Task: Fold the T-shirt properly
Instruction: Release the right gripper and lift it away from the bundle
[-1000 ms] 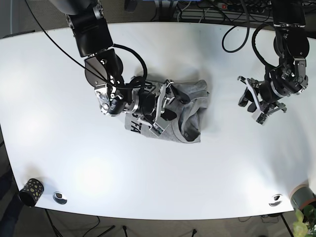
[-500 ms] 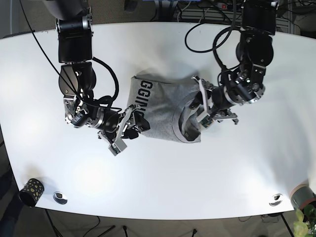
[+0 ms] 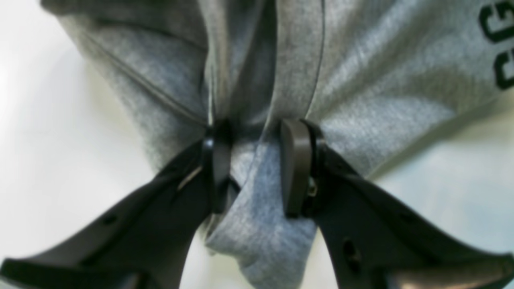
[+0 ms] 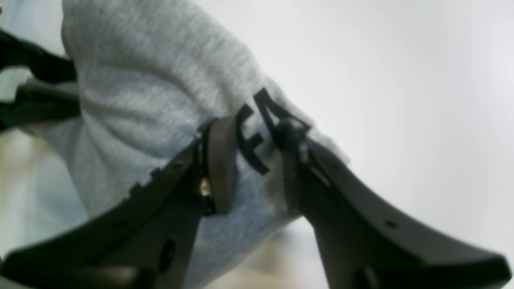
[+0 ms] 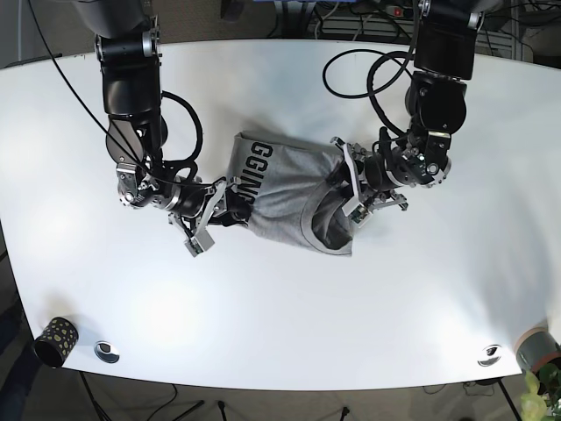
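Note:
A grey T-shirt (image 5: 285, 189) with dark lettering lies crumpled at the table's middle. In the base view my left gripper (image 5: 352, 189) is at the shirt's right edge, and my right gripper (image 5: 221, 209) is at its lower left edge. The left wrist view shows the left gripper (image 3: 255, 168) part open around a bunched fold of the T-shirt (image 3: 361, 80), with cloth filling the gap between the fingers (image 3: 295, 168). In the right wrist view the right gripper (image 4: 257, 164) pinches a lettered part of the T-shirt (image 4: 152, 92), lifted a little off the table.
A dark patterned cup (image 5: 57, 338) stands at the front left corner beside a metal disc (image 5: 106, 351). Another metal disc (image 5: 489, 354) and a grey pot (image 5: 536, 348) with a plant are at the front right. Cables (image 5: 368, 17) run along the back edge.
The left arm came in from the far right to the shirt's right edge. The right gripper moved off the shirt's middle to its lower left edge. The lettered part now lies spread.

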